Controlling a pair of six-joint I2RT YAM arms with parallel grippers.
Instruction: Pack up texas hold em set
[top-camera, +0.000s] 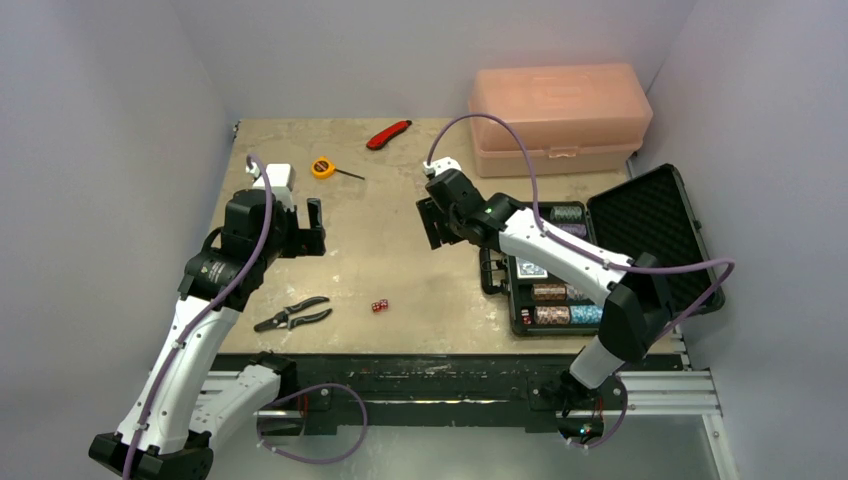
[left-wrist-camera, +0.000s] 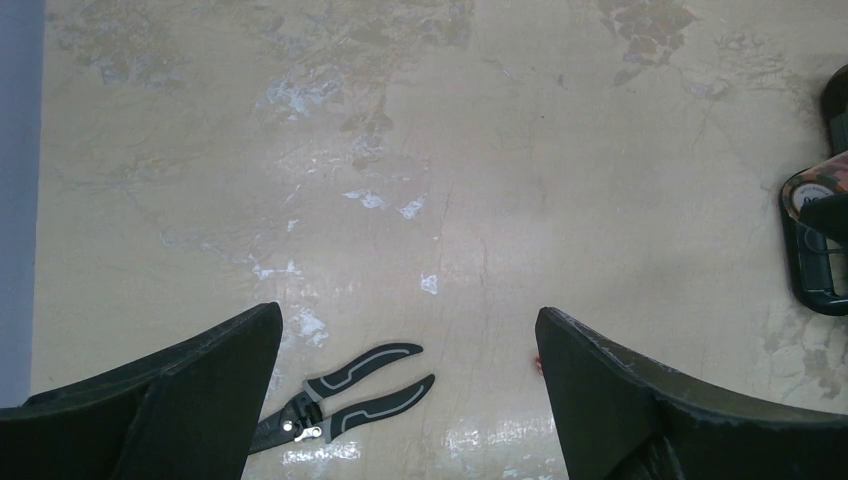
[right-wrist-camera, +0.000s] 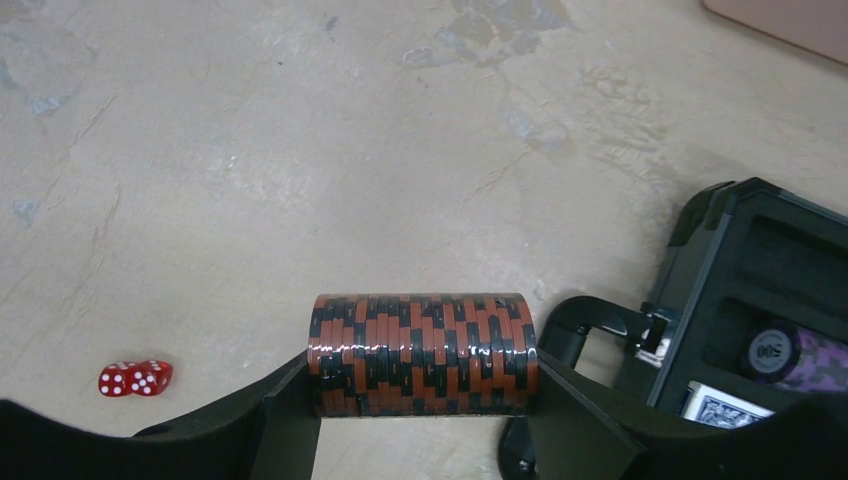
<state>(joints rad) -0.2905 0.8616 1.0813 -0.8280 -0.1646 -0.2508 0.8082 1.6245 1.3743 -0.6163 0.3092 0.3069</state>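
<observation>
- The right gripper has its two fingers partly spread and pressed on the ends of one roll of chips, orange and black. The roll lies sideways above the table, just left of the case.
- The left gripper has its two fingers spread wide with nothing between them, well left of the case.
- One black case lies open, with its lid laid flat on the far right side.
- Six more chip rolls show in the case's slots; the right forearm covers part of the tray.
- One deck of cards, blue-backed, sits in the case between the rolls.
- Two red dice lie touching each other on the table, left of the case.
- One pair of pliers lies further left of the case than the dice.
- One tape measure and one red knife lie far-left of the case.
- One pink box stands behind the case.
- The right arm rises from its base near the case's near edge. Its forearm slopes across the case and its wrist hangs past the left edge.
- The left arm is folded upward, with its gripper turned toward the case.
</observation>
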